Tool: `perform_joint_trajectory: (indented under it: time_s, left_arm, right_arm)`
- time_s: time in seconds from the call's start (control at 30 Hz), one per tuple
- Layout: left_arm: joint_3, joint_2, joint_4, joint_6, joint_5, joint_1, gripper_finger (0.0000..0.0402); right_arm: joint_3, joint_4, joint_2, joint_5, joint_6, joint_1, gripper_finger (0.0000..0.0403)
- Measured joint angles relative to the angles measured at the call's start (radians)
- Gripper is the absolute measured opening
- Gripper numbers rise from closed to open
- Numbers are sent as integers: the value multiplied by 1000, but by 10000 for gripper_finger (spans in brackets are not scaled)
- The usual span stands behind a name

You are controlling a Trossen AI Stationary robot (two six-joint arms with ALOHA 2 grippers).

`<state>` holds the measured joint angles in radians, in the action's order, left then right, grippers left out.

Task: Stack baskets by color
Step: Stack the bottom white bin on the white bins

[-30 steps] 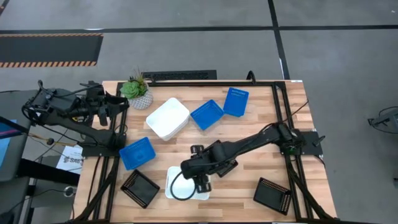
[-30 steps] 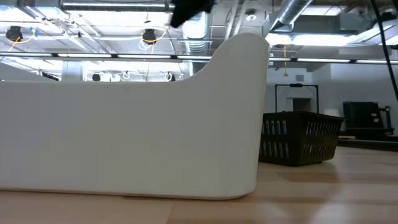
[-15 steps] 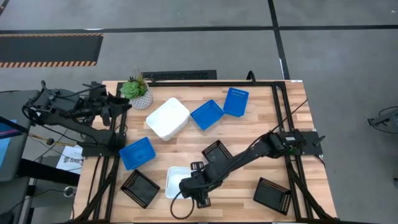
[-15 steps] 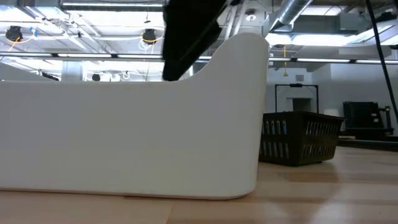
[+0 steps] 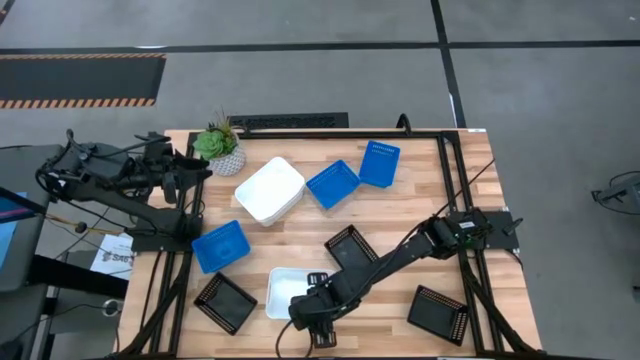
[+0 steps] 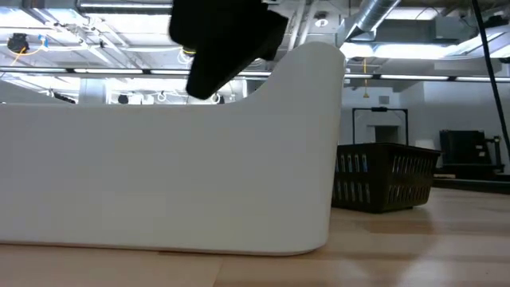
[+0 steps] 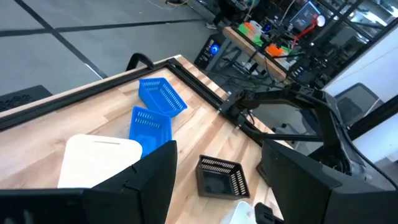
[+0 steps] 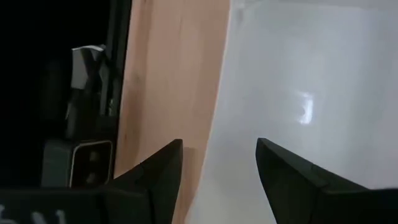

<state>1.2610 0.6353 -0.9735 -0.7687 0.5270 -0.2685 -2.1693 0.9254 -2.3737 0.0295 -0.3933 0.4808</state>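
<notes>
A single white basket [image 5: 285, 288] sits flat near the table's front edge, and its wall [image 6: 167, 175] fills the low view. My right gripper [image 5: 312, 318] hangs open over that basket's near wall [image 8: 219, 155]. One finger [image 8: 152, 180] is over the bare wood and the other [image 8: 292, 180] over the basket's inside. No touch shows. More white baskets [image 5: 270, 190] are stacked at the back. Three blue baskets [image 5: 218, 245] [image 5: 332, 184] [image 5: 378, 163] and three black ones [image 5: 224, 302] [image 5: 350, 247] [image 5: 438, 313] lie scattered. My left gripper [image 5: 190, 170] waits open, raised at the far left.
A potted green plant [image 5: 220, 146] stands at the back left corner. A black frame [image 5: 445, 180] runs along the table's sides. In the low view a black basket [image 6: 382, 175] stands to the right of the white wall. Bare wood [image 5: 400, 210] lies between the blue and black baskets.
My right gripper has moved toward the table's near edge and down, from over the white basket's middle to over its near wall. Its arm has swung off the black basket in the middle, which now shows. No basket has moved.
</notes>
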Motion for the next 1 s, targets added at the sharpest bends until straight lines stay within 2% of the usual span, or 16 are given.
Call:
perform_joint_trajectory:
  time_s: [0.33,0.43,0.6,0.87,1.0]
  left_arm:
    - [0,0,-1,-14,0,0,224]
    - [0,0,-1,-14,0,0,224]
    - [0,0,-2,-2,0,0,224]
    - [0,0,-2,0,-2,0,224]
    - [0,0,-2,0,-2,0,224]
  right_arm:
    - [1,-52,-71,112,16,-14,225]
    - [1,-47,-72,122,47,-24,215]
    - [1,-35,-72,128,81,-46,155]
    - [0,-16,-71,126,115,-77,17]
    - [0,-16,-70,100,143,-77,14]
